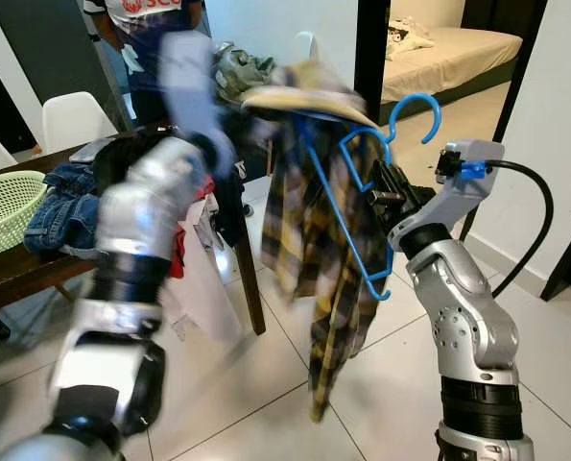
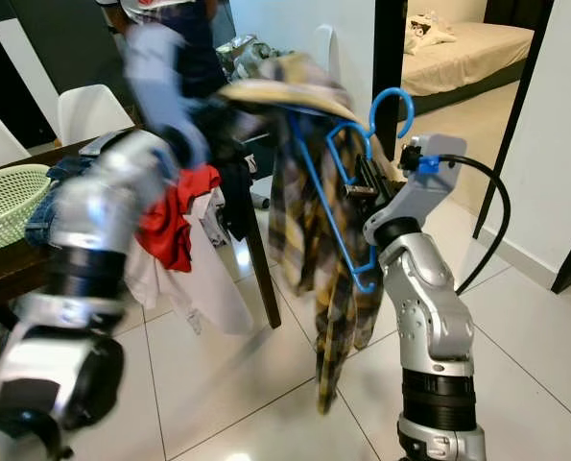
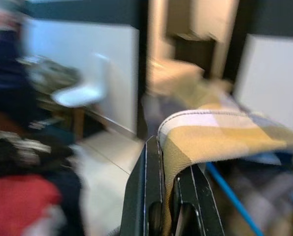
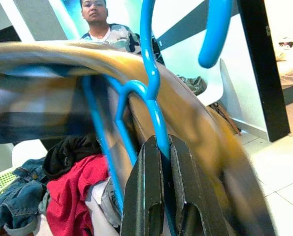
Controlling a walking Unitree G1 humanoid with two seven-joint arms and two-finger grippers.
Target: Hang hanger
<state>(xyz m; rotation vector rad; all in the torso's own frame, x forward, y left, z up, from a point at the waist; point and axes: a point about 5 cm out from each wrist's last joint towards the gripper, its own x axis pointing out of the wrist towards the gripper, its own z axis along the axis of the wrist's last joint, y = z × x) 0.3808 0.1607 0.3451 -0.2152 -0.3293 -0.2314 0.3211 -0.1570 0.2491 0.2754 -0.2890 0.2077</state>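
A blue plastic hanger (image 1: 362,163) is held up in the air by my right gripper (image 1: 386,182), shut on its neck just below the hook (image 4: 158,132). A yellow and dark plaid shirt (image 1: 328,288) drapes over the hanger and hangs down towards the floor. My left arm (image 1: 136,250) is raised and blurred. Its gripper (image 3: 168,196) is shut on the shirt's folded yellow edge (image 3: 220,142) at the top.
A dark wooden table (image 1: 16,264) on my left holds a green basket (image 1: 2,206), jeans (image 1: 64,211) and red and white clothes (image 2: 175,230). White chairs (image 1: 69,120) stand behind it, and a person (image 1: 146,29). A doorway shows a bed (image 1: 453,53). The floor is tiled.
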